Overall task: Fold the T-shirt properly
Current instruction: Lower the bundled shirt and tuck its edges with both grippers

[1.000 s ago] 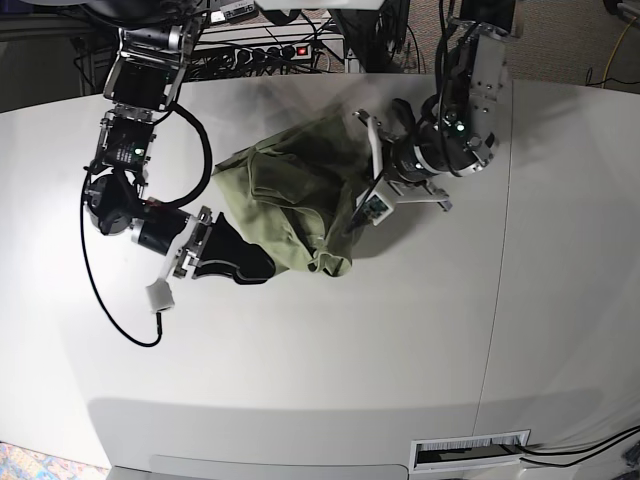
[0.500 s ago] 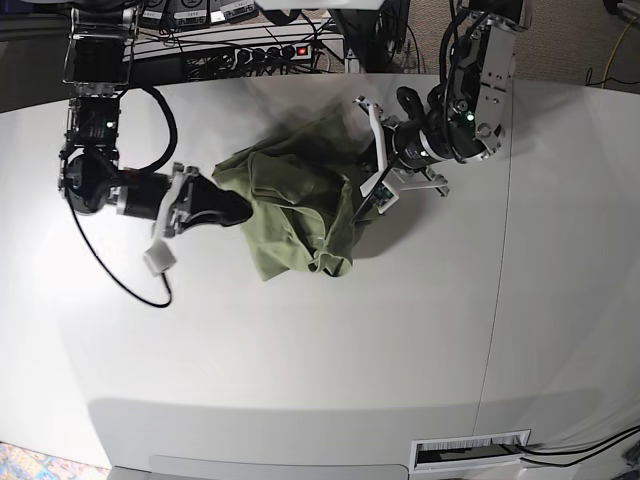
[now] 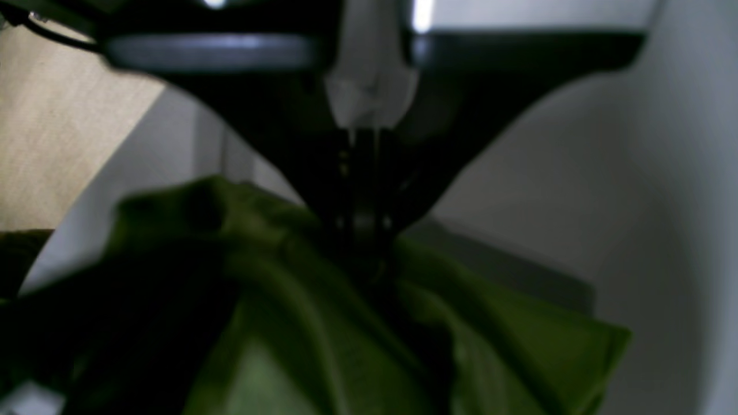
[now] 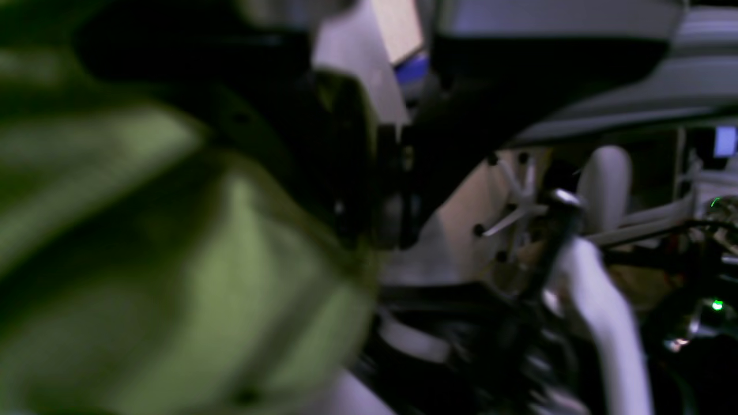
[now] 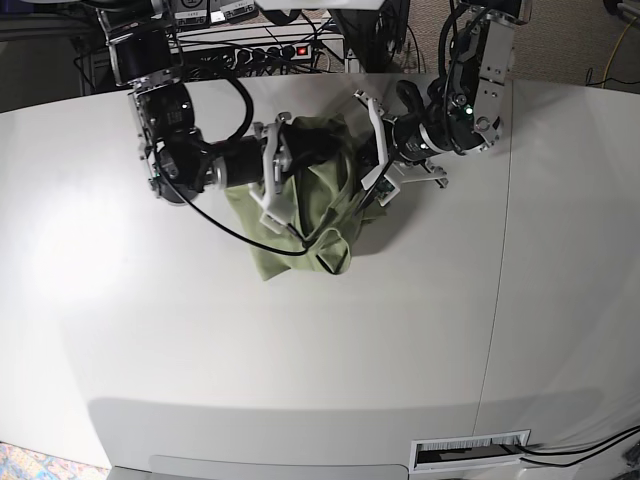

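T-shirt (image 5: pixel 300 215) — bunched on table (image 5: pixel 300 350) | both pincers clamped on it

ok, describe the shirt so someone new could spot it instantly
On the white table, look near the far edge, between the two robot arms. The T-shirt is the crumpled olive-green cloth there, the only soft, coloured thing among black and white hardware.

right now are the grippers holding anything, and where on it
Both hold the T-shirt: the left gripper is shut on a raised fold; the right gripper pinches its top edge.
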### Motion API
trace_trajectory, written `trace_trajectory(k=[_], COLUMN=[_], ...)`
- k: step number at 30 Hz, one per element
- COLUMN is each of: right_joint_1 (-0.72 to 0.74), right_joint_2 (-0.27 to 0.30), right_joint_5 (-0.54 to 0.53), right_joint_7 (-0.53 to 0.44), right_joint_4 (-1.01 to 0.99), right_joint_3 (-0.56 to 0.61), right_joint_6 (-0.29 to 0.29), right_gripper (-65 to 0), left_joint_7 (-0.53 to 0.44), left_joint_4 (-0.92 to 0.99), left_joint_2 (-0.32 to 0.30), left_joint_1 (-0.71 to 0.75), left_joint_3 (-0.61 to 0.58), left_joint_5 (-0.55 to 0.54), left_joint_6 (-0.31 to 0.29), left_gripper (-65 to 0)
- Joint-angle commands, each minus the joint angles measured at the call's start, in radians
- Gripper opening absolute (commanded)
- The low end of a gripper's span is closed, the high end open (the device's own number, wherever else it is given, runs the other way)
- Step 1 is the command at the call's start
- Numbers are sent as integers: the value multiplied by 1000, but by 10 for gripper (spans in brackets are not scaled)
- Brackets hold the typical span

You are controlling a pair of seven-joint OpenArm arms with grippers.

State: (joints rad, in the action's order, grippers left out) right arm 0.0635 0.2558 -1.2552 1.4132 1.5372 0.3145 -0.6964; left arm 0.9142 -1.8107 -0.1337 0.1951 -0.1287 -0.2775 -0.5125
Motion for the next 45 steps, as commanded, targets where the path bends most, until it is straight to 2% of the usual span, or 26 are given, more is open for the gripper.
trace_trajectory(k=[1, 5, 8, 11, 17, 20, 23, 25, 31, 33, 36, 38, 41, 45], right_joint_1=[17, 19, 32, 63, 137, 166, 196, 220, 261, 271, 291, 311, 343, 367], right_joint_2=[-13, -37, -37, -37, -43, -43, -43, -43, -43, -43, -46, -48, -49, -48], right_joint_5=[-29, -36, -122, -212, -213, -200, -160, -98, 246, 310, 344, 348, 394, 471], right_joint_7=[-17, -17, -17, -17, -17, -17, -17, -17, -24, -79, -113, -114, -132, -166], right_joint_4=[16, 16, 17, 17, 17, 17, 17, 17, 17, 17, 17, 17, 10, -40], right_joint_3=[8, 20, 10, -24, -112, -150, -179, -186, -185, -185, -185, -185, -185, -184], right_joint_6=[-2, -2, -2, -2, -2, -2, -2, -2, -2, -2, -2, -2, -2, -2], right_gripper=[-591, -591, -591, -591, -591, -590, -591, -591, -591, -591, -591, -591, -591, -591], left_joint_7=[-24, -17, -13, -2, 27, 28, 26, 5, -55, -90, -165, -174, -179, -230], left_joint_4=[-15, -16, -23, -48, -148, -193, -251, -304, -487, -526, -544, -543, -527, -462], left_joint_2=[0, 0, -14, -47, -108, -119, -119, -119, -114, -113, -111, -90, -53, 2], left_joint_1=[-6, -7, -6, -7, 8, 34, 74, 108, 209, 241, 272, 276, 276, 275], left_joint_3=[1, 1, 1, 1, 1, 1, 1, 1, 1, 1, 1, 0, 0, 0], left_joint_5=[-10, 80, 200, 259, 353, 369, 312, 253, 136, 62, -69, -88, -150, -158], left_joint_6=[-3, -3, 6, 80, 183, 211, 229, 228, 228, 225, 209, 161, 134, 88], left_gripper=[-650, -650, -650, -650, -650, -650, -650, -650, -650, -650, -650, -650, -650, -650])
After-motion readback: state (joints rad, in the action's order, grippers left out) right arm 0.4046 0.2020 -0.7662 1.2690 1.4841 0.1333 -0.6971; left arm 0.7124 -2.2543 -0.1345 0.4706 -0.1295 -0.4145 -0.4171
